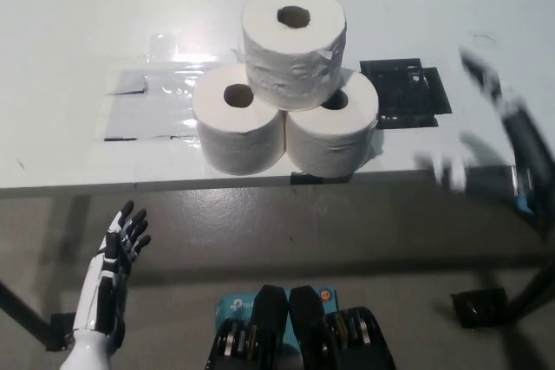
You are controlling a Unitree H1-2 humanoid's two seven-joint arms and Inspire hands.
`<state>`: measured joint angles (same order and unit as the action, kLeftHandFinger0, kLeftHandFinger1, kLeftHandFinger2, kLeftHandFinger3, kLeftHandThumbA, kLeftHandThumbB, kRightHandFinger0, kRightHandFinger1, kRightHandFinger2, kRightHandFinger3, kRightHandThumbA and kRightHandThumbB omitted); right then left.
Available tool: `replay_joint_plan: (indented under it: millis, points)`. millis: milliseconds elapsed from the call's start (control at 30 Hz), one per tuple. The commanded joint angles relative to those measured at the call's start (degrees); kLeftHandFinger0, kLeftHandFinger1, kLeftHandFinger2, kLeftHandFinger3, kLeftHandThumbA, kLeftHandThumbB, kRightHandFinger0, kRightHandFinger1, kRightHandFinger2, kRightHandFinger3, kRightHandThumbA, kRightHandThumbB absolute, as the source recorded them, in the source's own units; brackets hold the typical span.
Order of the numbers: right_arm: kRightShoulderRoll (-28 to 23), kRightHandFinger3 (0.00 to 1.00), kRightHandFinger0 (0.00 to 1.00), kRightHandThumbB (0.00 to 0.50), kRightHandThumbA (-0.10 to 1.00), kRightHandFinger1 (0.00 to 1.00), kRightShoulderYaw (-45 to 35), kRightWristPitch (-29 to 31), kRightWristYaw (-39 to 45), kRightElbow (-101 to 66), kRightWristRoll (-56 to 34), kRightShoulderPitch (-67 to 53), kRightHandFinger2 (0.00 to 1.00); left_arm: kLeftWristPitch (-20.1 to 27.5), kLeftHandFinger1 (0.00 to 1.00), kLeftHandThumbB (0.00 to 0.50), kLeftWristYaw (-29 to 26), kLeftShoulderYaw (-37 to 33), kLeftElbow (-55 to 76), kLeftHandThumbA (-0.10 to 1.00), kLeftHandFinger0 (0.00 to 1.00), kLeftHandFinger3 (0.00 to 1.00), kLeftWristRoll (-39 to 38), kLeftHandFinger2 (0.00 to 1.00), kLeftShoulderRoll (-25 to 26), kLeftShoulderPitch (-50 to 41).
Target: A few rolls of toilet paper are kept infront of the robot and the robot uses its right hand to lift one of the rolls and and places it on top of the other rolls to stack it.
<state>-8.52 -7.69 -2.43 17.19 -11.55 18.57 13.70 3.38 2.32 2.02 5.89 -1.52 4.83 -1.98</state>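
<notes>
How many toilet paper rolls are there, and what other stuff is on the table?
Toilet paper rolls: 3 (top roll, left roll, right roll)
Black mat: 1
Clear plastic sheet: 1
Total: 5

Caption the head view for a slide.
Three rolls stacked: top roll on two lower rolls near the table edge; left hand open below.

White table (pixel 69 6): rolls (pixel 286 110), perhaps tape (pixel 143 101).
</notes>
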Motion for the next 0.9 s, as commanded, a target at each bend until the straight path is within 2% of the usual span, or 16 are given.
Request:
replay_joint_plan:
  millis: [0, 100, 133, 167, 200, 267, 367, 400, 467, 533, 567, 633, 700, 733, 800, 867]
  points:
    - [13.0, 1.0, 1.0, 0.214, 1.0, 1.0, -5.0, 22.2, -16.3, -32.0, -20.2, -26.0, 1.0, 0.2, 1.0, 0.459, 5.5, -4.1, 1.6, 1.0, 1.0, 1.0, -1.7, 1.0, 1.5, -5.0]
    - [15.3, 1.0, 1.0, 0.224, 1.0, 1.0, -2.0, 24.3, -14.9, -28.3, -19.7, -27.7, 1.0, 0.3, 1.0, 0.431, 5.2, -4.2, 2.0, 1.0, 1.0, 1.0, -2.3, 1.0, 1.3, -7.3]
    - [16.0, 1.0, 1.0, 0.235, 1.0, 1.0, -1.2, 25.2, -14.4, -26.3, -18.9, -28.8, 1.0, 1.2, 1.0, 0.402, 5.2, -4.2, 1.8, 1.0, 1.0, 1.0, -2.2, 1.0, 1.3, -8.3]
    - [16.1, 1.0, 1.0, 0.209, 1.0, 1.0, -0.4, 24.8, -13.3, -23.3, -16.3, -29.6, 1.0, 1.6, 1.0, 0.372, 5.1, -4.2, 1.8, 1.0, 1.0, 1.0, -2.5, 1.0, 1.2, -8.8]
    - [16.7, 1.0, 1.0, 0.183, 1.0, 1.0, 0.1, 25.3, -12.6, -20.6, -16.8, -30.8, 1.0, 1.8, 1.0, 0.375, 5.1, -4.4, 1.9, 1.0, 1.0, 1.0, -2.4, 1.0, 1.2, -9.8]
    - [18.3, 1.0, 1.0, 0.219, 1.0, 1.0, 0.2, 23.7, -11.8, -15.1, -18.2, -31.1, 1.0, 2.5, 1.0, 0.341, 5.0, -4.6, 1.8, 1.0, 1.0, 1.0, -2.5, 1.0, 0.9, -10.5]
    - [19.2, 1.0, 1.0, 0.197, 1.0, 1.0, -0.4, 23.5, -10.5, -4.4, -19.1, -29.1, 1.0, 2.9, 1.0, 0.34, 4.3, -4.5, 2.3, 1.0, 1.0, 1.0, -1.5, 1.0, 0.7, -11.6]
    - [18.9, 1.0, 1.0, 0.198, 1.0, 1.0, -0.6, 24.5, -10.9, -1.4, -17.6, -28.1, 1.0, 2.4, 1.0, 0.327, 4.2, -4.4, 2.7, 1.0, 1.0, 1.0, -1.7, 1.0, 0.6, -11.7]
    - [18.0, 1.0, 1.0, 0.162, 1.0, 1.0, -1.0, 27.1, -11.5, 5.3, -16.0, -26.0, 1.0, 1.5, 1.0, 0.301, 3.8, -4.3, 3.2, 1.0, 1.0, 1.0, -1.5, 1.0, 0.4, -11.6]
    - [17.1, 1.0, 1.0, 0.207, 1.0, 1.0, -1.3, 29.2, -12.4, 11.6, -14.7, -24.2, 1.0, 1.1, 1.0, 0.287, 3.5, -4.3, 3.6, 1.0, 1.0, 1.0, -1.2, 1.0, 0.3, -11.4]
    - [16.8, 1.0, 1.0, 0.253, 1.0, 1.0, -1.3, 29.3, -12.9, 13.9, -14.1, -23.5, 1.0, 0.9, 1.0, 0.275, 3.4, -4.2, 3.8, 1.0, 1.0, 1.0, -1.3, 1.0, 0.2, -11.2]
    - [16.7, 1.0, 1.0, 0.289, 1.0, 1.0, -1.2, 29.4, -14.3, 17.8, -13.5, -22.6, 1.0, 1.4, 1.0, 0.239, 3.0, -3.8, 3.6, 1.0, 1.0, 1.0, -1.6, 1.0, -0.1, -10.9]
    - [15.6, 1.0, 1.0, 0.296, 1.0, 1.0, -0.1, 29.4, -16.1, 21.0, -11.9, -21.5, 1.0, 2.4, 1.0, 0.171, 2.6, -3.5, 3.1, 1.0, 1.0, 1.0, -1.2, 1.0, -0.1, -10.1]
    - [15.0, 1.0, 1.0, 0.315, 1.0, 1.0, 0.4, 29.4, -16.3, 22.3, -11.7, -20.9, 1.0, 1.8, 1.0, 0.185, 1.8, -3.3, 3.2, 1.0, 1.0, 1.0, -0.1, 1.0, -0.3, -9.8]
    - [14.1, 1.0, 1.0, 0.304, 1.0, 1.0, 1.5, 29.4, -17.1, 23.4, -11.1, -20.5, 1.0, 1.5, 1.0, 0.169, 1.3, -3.4, 3.2, 1.0, 1.0, 1.0, 0.9, 1.0, -0.4, -9.5]
    - [13.4, 1.0, 1.0, 0.319, 1.0, 1.0, 2.6, 29.4, -18.1, 24.1, -10.5, -20.4, 1.0, 0.9, 1.0, 0.168, 0.6, -3.4, 3.2, 1.0, 1.0, 1.0, 2.2, 1.0, -0.6, -9.5]
